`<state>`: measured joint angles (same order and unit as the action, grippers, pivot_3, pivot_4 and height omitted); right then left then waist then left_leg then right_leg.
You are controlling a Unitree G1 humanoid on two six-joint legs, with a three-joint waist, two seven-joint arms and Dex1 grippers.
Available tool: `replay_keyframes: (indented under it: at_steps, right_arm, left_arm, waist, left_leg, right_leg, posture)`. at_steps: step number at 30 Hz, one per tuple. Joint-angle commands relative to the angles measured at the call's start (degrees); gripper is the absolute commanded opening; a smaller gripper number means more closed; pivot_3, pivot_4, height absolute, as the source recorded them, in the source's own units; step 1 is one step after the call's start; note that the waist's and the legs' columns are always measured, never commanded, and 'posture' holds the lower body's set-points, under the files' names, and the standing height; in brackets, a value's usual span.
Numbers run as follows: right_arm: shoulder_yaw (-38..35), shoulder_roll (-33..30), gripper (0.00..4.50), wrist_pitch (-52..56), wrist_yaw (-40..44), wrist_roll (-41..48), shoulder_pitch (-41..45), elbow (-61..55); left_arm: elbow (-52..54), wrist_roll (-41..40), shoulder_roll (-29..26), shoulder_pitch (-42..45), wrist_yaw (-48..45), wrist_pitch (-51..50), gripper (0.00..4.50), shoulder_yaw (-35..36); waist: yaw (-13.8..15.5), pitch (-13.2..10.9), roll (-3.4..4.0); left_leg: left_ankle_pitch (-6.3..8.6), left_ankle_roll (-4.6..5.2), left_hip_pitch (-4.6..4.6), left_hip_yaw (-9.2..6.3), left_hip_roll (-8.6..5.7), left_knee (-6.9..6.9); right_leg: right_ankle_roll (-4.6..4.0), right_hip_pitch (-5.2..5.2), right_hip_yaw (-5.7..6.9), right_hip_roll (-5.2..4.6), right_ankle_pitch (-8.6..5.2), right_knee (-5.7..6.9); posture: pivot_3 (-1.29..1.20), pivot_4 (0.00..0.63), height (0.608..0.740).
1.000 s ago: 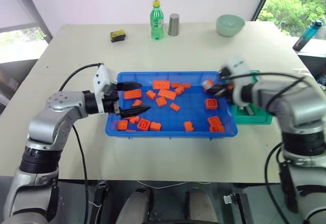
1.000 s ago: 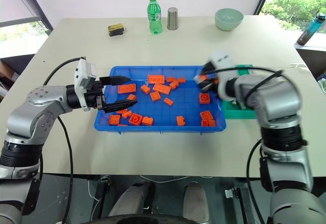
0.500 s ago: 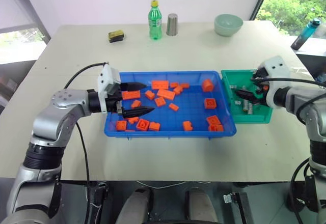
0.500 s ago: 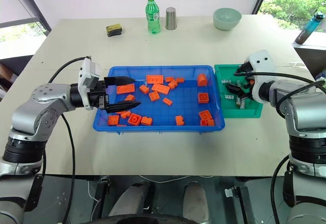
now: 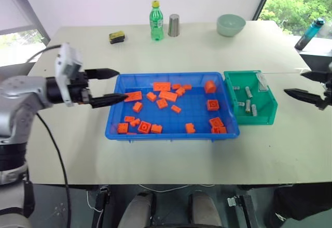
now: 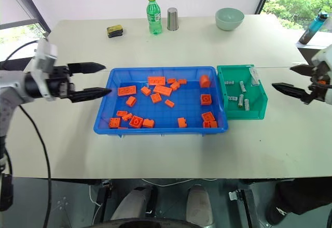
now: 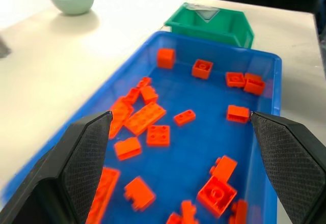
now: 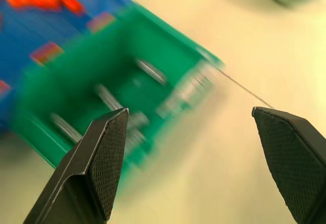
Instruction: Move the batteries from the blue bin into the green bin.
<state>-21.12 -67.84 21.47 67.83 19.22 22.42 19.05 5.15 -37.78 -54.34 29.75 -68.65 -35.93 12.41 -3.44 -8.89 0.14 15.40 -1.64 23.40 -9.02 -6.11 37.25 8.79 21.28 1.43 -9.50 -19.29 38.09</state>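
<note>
Table (image 6: 171, 155): both hands wide open, empty, beside bins.

I'm seeing the left arm (image 5: 21, 90) showing rounded silver-grey shells | a white boxy wrist module is sitting behind the left gripper (image 5: 106, 85) | black tapered fingers (image 7: 84, 152) are showing cross-hatched pads | a black cable is trailing off the arm | the right gripper (image 6: 290, 79) is showing matching black fingers.

Looked like a lab or office test room: a wide pale table (image 5: 171, 46) against a plain white wall (image 5: 135, 0), large windows (image 5: 298, 0) onto green trees, and staged props, namely a blue bin (image 5: 173, 133) of orange bricks (image 5: 161, 86), a green bin (image 5: 270, 101), a soda bottle (image 5: 155, 13), a metal cup (image 5: 174, 25), a bowl (image 5: 231, 25).
</note>
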Motion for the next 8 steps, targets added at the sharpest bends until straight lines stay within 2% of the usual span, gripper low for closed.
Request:
replay_keyframes:
  at_steps: [1, 8]
  right_arm:
    - [-1.33, -2.13, 3.97, -2.34, 3.35, 1.49, 2.37, 2.16]
    - [0.58, -0.35, 3.97, -3.39, 3.98, 0.93, 3.48, 4.08]
  left_arm:
    - [-1.55, -0.71, -3.41, -1.05, -2.93, 0.29, 4.50, 3.31]
    - [-3.90, -0.62, -5.61, -1.09, -4.54, 1.39, 4.50, 4.97]
  waist:
    - [-0.35, -0.01, 0.01]
    - [-0.37, -0.01, 0.02]
  left_leg:
    - [0.00, 0.00, 0.00, 0.00, 0.00, 0.00]
    - [0.00, 0.00, 0.00, -0.06, -0.01, 0.01]
  right_leg:
    - [0.00, 0.00, 0.00, 0.00, 0.00, 0.00]
    - [0.00, -0.02, 0.00, -0.01, 0.00, 0.00]
  posture:
    - [0.00, 0.150, 0.727]
    - [0.00, 0.150, 0.727]
